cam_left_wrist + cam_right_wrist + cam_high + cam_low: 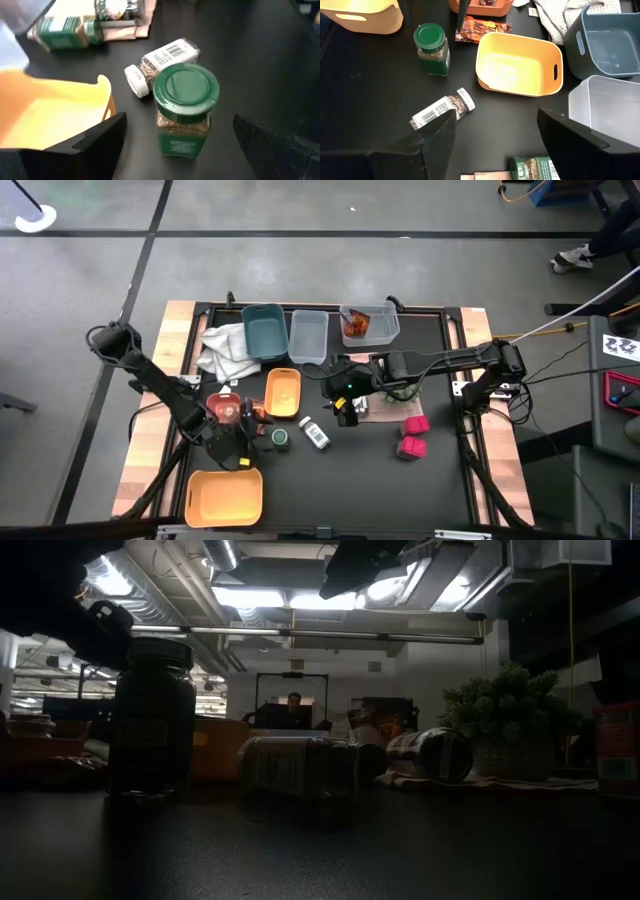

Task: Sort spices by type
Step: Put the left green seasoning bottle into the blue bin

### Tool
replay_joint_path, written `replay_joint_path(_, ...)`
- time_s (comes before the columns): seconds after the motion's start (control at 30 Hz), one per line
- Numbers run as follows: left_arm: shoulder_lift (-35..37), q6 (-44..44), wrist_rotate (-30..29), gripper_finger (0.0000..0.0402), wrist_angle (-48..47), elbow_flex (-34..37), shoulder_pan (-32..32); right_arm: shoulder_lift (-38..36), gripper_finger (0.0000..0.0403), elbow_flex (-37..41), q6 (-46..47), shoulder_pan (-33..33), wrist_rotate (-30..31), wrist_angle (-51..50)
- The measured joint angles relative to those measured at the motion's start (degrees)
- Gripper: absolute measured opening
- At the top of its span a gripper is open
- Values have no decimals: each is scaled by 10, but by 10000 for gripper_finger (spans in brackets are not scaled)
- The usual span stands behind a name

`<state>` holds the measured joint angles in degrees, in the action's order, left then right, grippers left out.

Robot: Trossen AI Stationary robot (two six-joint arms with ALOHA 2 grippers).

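Toward the near-left part of the tabletop (440, 480), the left gripper (240, 448) hangs with jaws spread wide and empty, the upright green-lidded jar (183, 112) standing just ahead of its fingers, so the left arm is plainly nearer than the right. Jar: squarish clear glass, coarse dried herb, smooth round green lid, long axis vertical; just beyond it lies the white labelled bottle (162, 60), toppled on its side by the small orange bin (520, 64). The right gripper (345, 402) waits mid-table, jaws apart, holding nothing.
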<state>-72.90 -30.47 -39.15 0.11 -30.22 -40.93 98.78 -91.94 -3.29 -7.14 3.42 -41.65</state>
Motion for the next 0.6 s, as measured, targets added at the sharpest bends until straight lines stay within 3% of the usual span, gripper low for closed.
replay_joint_path(0.6, -17, -21, 29, 347, 30, 0, 42, 0, 276, 0, 0, 0, 0, 0)
